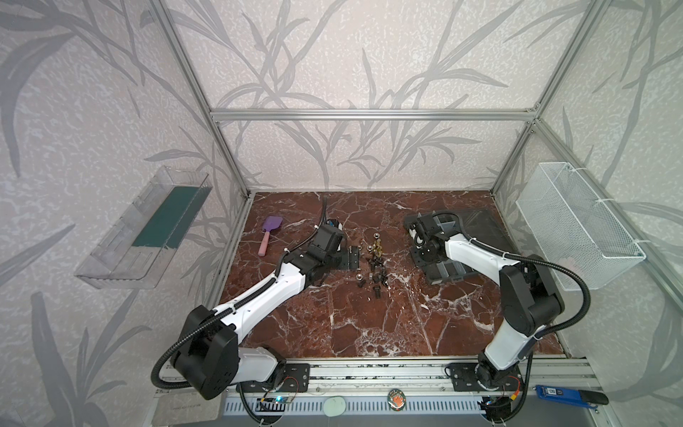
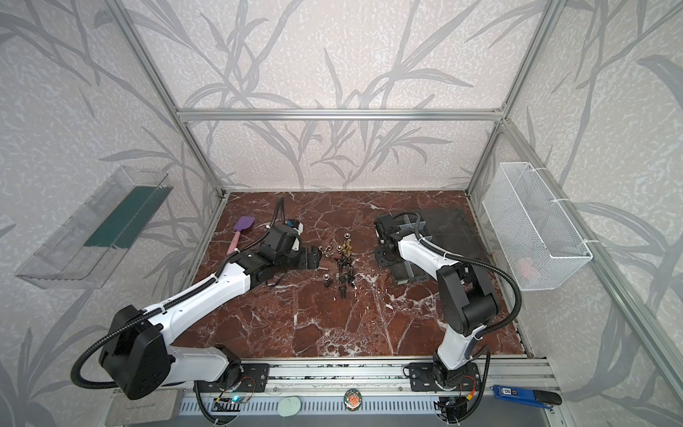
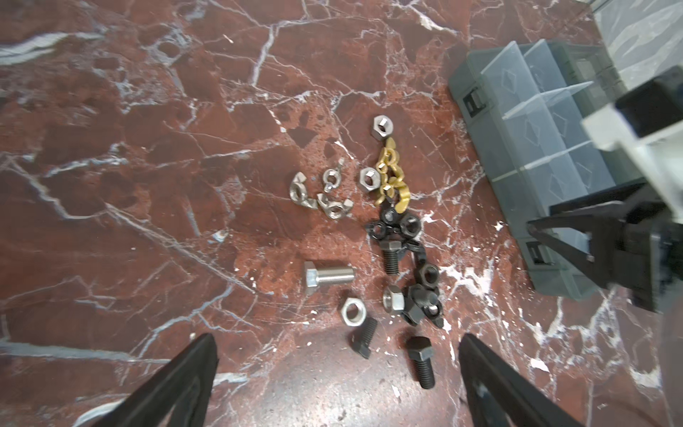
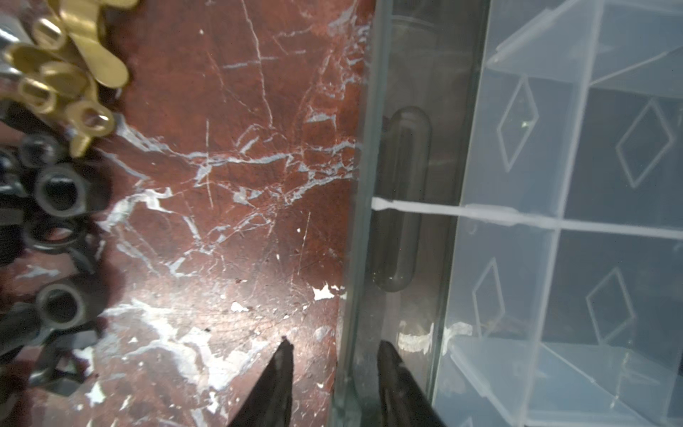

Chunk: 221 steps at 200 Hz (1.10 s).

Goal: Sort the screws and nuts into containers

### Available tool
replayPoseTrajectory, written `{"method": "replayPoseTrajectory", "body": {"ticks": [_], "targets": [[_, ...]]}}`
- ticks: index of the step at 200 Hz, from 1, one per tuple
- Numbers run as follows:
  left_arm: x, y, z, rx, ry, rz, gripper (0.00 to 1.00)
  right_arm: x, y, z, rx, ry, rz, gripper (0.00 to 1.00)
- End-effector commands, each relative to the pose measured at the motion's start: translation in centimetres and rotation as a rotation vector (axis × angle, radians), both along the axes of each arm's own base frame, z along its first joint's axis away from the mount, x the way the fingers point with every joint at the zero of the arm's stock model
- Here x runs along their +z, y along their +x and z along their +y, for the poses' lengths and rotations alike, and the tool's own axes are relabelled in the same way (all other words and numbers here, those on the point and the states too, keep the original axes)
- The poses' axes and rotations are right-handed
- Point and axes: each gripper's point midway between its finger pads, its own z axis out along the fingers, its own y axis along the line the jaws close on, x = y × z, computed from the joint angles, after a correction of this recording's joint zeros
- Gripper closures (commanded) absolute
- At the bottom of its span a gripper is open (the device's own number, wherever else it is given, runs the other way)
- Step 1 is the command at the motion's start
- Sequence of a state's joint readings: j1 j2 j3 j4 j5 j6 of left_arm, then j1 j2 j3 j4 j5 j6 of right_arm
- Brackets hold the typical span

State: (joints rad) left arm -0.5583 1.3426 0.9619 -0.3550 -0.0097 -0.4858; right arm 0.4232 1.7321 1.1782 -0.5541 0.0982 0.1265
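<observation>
Plenty of bare tabletop (image 1: 369, 325) lies nearest you, so both arms have free swing on that side. Next out, your left claw (image 3: 336, 336) hangs spread wide and empty to the left of the pile. The screws (image 3: 421, 364) and nuts (image 3: 354, 312) lie loose in one strip mid-tabletop, and the containers (image 4: 610, 155) that I can see are bare. Take a loner first: that black screw sits apart from the tangle. Square your fingers across its shank and drop straight, so you don't rake the heap beside it. Further over, your right claw (image 4: 334, 345) is parted and carries nothing. It looks to straddle the left wall of the organizer box (image 4: 362, 222). Lift it clear before you sweep sideways, because I reckon that rim could snag a finger. The dividers stand tall, so release low and centred. Out back, a purple spatula (image 1: 271, 233) lies well apart on the left, and the wire basket (image 1: 576, 222) crowds your right elbow.
</observation>
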Motion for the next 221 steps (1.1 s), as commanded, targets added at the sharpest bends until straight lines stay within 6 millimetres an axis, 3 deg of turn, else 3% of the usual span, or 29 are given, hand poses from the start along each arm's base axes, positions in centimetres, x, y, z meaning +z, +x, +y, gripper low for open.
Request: {"method": "replayPoseTrajectory", "body": {"ticks": [1,43,58,91,122,135,152,176,212,221], "targets": [[0.8,0.3,1.2,0.029,0.079,-0.015,0.01,3.0,0.0,0.8,-0.022,0.070,-0.034,0.44],[1.8,0.2,2.9,0.064,0.145,-0.052,0.01,4.5,0.7,0.9,-0.055,0.078,-0.074,0.12],[2.1,-0.3,2.3,0.029,0.100,-0.060,0.01,5.1,0.7,1.7,-0.077,0.135,-0.065,0.00],[1.6,-1.0,2.2,0.032,-0.001,-0.060,0.01,6.8,0.7,4.2,-0.085,0.254,-0.075,0.01],[1.3,-1.9,2.4,0.018,-0.008,-0.036,0.01,7.4,-0.9,6.2,-0.057,0.258,-0.106,0.01],[1.0,-2.3,1.9,-0.002,-0.063,-0.008,0.01,6.6,-1.9,7.4,-0.035,0.267,-0.101,0.00],[0.6,-2.6,1.6,0.002,-0.131,0.035,0.01,5.2,-3.0,9.0,-0.005,0.277,-0.075,0.07],[0.0,-2.7,2.1,0.036,-0.200,0.079,0.01,3.6,-4.1,10.7,0.041,0.264,-0.023,0.26],[-0.5,-2.3,3.0,0.100,-0.333,0.102,0.01,2.8,-5.4,13.3,0.101,0.249,-0.010,0.37],[-0.7,-2.2,3.0,0.104,-0.343,0.111,0.01,1.4,-5.6,13.9,0.111,0.223,0.013,0.38]]}}
